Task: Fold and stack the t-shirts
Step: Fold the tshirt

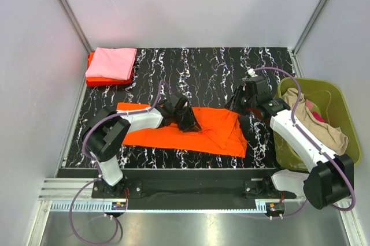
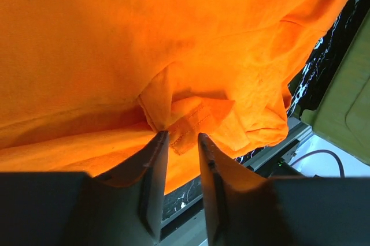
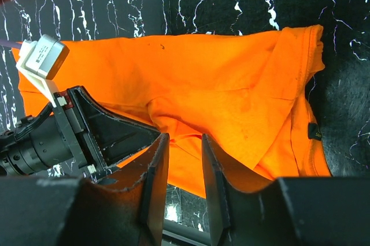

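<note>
Right, nearest the arm bases, the bright orange short-sleeved t-shirt (image 1: pixel 217 133) lies spread across the black, white-veined marble-pattern table (image 1: pixel 202 67), rumpled at its right end. The left gripper (image 2: pixel 180 135) is down on the shirt's middle, jaws narrowly apart, with a bunched fold of cloth right at the tips; whether it's actually pinched, I can't tell. The right gripper (image 3: pixel 180 136) hovers over the shirt's right edge, jaws parted, nothing between them. Off to the right, the olive-green plastic basket (image 1: pixel 341 104) holds a beige t-shirt (image 1: pixel 324 130), with a bit of magenta cloth (image 1: pixel 312 106) showing. In the far-left corner, a folded light pink t-shirt (image 1: pixel 111 63) sits on a red-orange t-shirt (image 1: pixel 95 80).
</note>
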`<state>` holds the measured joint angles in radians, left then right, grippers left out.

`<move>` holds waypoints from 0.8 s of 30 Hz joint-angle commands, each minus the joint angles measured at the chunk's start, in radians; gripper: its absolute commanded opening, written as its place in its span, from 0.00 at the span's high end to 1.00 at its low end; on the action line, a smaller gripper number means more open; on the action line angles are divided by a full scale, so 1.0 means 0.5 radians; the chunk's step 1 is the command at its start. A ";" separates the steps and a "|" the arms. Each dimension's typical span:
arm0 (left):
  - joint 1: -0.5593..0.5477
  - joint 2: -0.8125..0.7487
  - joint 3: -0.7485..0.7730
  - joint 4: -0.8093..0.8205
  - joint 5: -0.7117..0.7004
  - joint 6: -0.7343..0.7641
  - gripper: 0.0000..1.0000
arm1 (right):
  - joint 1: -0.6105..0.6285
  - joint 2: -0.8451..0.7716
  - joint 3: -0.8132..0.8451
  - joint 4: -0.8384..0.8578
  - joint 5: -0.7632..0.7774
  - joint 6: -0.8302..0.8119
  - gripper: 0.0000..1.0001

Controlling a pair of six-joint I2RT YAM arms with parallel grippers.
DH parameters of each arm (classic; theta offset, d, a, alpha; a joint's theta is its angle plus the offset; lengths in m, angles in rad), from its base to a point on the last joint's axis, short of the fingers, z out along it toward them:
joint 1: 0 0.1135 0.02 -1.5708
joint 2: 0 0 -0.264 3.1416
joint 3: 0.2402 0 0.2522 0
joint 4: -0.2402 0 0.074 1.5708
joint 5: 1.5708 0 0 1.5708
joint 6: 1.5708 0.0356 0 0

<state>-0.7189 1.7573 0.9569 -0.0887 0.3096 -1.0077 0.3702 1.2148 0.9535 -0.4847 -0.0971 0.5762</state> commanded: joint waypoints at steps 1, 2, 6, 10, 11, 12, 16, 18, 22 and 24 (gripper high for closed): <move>-0.007 -0.032 0.062 0.000 -0.021 0.070 0.73 | -0.016 -0.037 -0.005 0.006 -0.008 -0.039 0.64; -0.010 -0.042 0.071 -0.025 -0.024 0.085 0.77 | -0.016 -0.031 -0.002 0.009 -0.008 -0.039 0.64; -0.010 -0.078 0.114 -0.120 -0.058 0.196 0.95 | -0.016 -0.012 -0.002 0.009 -0.014 -0.045 0.64; -0.010 -0.146 0.129 -0.233 -0.116 0.251 1.00 | -0.013 -0.009 -0.005 0.012 -0.030 -0.039 0.64; -0.010 -0.164 0.126 -0.249 -0.137 0.245 0.93 | -0.016 -0.012 -0.011 0.012 -0.033 -0.039 0.64; -0.007 -0.192 0.105 -0.261 -0.186 0.233 0.83 | -0.013 -0.015 -0.011 0.009 -0.036 -0.039 0.63; -0.026 -0.290 0.028 -0.246 -0.245 0.071 0.67 | -0.013 -0.027 -0.020 0.015 -0.039 -0.033 0.63; -0.044 -0.299 -0.008 -0.179 -0.220 -0.037 0.64 | -0.016 -0.033 -0.023 0.015 -0.042 -0.027 0.63; -0.099 -0.241 0.031 -0.154 -0.233 -0.053 0.63 | -0.016 -0.037 -0.026 0.021 -0.045 -0.033 0.62; -0.105 -0.210 0.050 -0.157 -0.236 -0.022 0.63 | -0.016 -0.043 -0.029 0.021 -0.051 -0.030 0.62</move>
<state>-0.7593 1.6402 0.9672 -0.2070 0.2214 -1.0065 0.3698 1.2148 0.9440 -0.4858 -0.0998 0.5732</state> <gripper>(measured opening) 0.367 0.375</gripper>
